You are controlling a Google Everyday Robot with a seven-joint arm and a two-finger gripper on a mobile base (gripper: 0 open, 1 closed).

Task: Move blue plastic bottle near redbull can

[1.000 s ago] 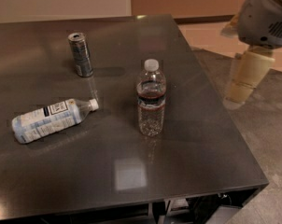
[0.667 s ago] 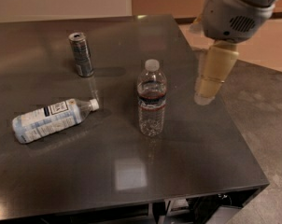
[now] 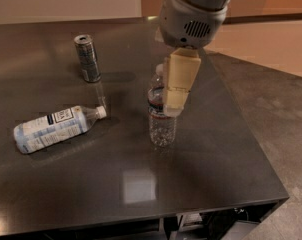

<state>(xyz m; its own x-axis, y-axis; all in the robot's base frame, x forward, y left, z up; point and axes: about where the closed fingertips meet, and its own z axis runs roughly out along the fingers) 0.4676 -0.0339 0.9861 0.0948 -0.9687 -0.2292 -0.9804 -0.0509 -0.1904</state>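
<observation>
The blue plastic bottle (image 3: 53, 128) lies on its side at the left of the dark table, white cap pointing right. The redbull can (image 3: 87, 58) stands upright behind it, toward the back left. My gripper (image 3: 175, 106) hangs from the arm at the upper middle, its cream-coloured fingers (image 3: 178, 81) pointing down just in front of the top of a clear water bottle. It is well to the right of the blue bottle and holds nothing that I can see.
The clear water bottle (image 3: 161, 121) with a dark label band stands upright at the table's middle, partly hidden by the gripper. The table's right edge (image 3: 241, 119) drops to a grey floor. The front edge (image 3: 141, 219) is near.
The arm has swung left from beyond the table's right edge to over the middle, now in front of the clear water bottle. The bottles and the can have not moved.
</observation>
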